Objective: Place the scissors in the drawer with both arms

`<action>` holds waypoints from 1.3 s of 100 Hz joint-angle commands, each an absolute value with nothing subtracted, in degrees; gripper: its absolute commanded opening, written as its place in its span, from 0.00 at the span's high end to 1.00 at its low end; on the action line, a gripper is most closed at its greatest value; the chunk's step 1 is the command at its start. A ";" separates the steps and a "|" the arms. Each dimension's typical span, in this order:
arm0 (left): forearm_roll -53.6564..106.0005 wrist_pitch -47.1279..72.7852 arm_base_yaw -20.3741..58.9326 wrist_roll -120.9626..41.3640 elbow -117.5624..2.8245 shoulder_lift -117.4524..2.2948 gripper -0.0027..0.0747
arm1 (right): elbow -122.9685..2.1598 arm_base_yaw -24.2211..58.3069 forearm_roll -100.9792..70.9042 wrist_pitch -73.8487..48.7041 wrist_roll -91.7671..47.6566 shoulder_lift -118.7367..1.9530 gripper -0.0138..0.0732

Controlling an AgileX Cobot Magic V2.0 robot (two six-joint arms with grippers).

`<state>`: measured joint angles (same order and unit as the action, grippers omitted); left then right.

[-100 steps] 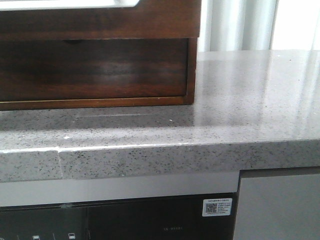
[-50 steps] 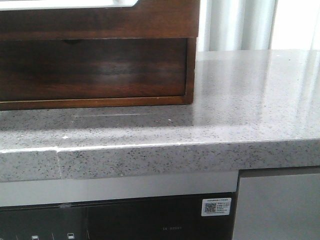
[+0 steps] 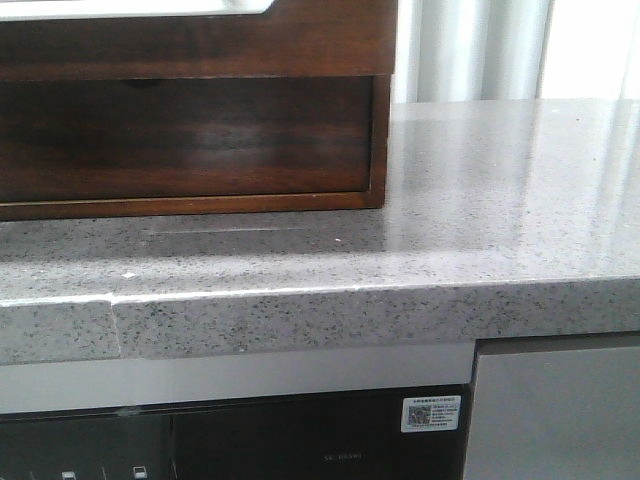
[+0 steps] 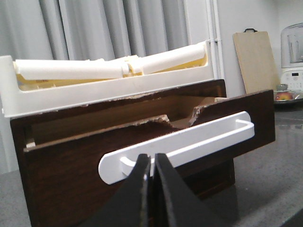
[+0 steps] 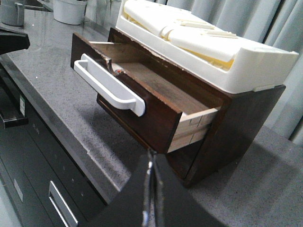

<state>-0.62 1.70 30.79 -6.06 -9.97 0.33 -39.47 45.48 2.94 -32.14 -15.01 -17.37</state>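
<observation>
Partly opened drawer [image 5: 142, 101], both grippers empty.
Left gripper [image 4: 152, 165] has its fingers pressed together just before the white handle [image 4: 180, 146]; right gripper [image 5: 149, 163], likewise together, sits beside the drawer's corner above the grey surface [image 5: 71, 104]. Scissors cannot be made out.

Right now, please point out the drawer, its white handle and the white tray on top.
drawer [image 5: 156, 116]: right wrist view, dark front panel.
white handle [image 4: 189, 144]: left wrist view, middle of bar.
white tray [image 5: 246, 71]: right wrist view, side wall.

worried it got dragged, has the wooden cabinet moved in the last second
No. The wooden cabinet keeps its place against the counter seam; the whole view drifts left together.
</observation>
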 commanded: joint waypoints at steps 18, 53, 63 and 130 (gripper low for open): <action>5.50 -4.54 31.22 -5.47 -6.63 2.09 0.99 | -30.85 45.27 3.09 -26.97 -14.60 -7.56 0.92; 11.87 -4.56 31.22 -5.47 -5.28 2.09 0.99 | -26.26 45.27 1.92 -28.09 -14.60 -4.83 0.92; 11.87 -4.56 31.22 -5.47 -5.28 2.09 0.99 | -26.26 45.27 1.92 -28.09 -14.60 -4.83 0.92; 5.27 -5.58 19.46 -5.47 0.31 2.09 0.99 | -26.26 45.27 1.92 -28.09 -14.60 -4.83 0.92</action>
<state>5.93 0.00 24.39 -6.06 -0.29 0.33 -24.94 45.48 1.67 -32.42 -14.76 -4.10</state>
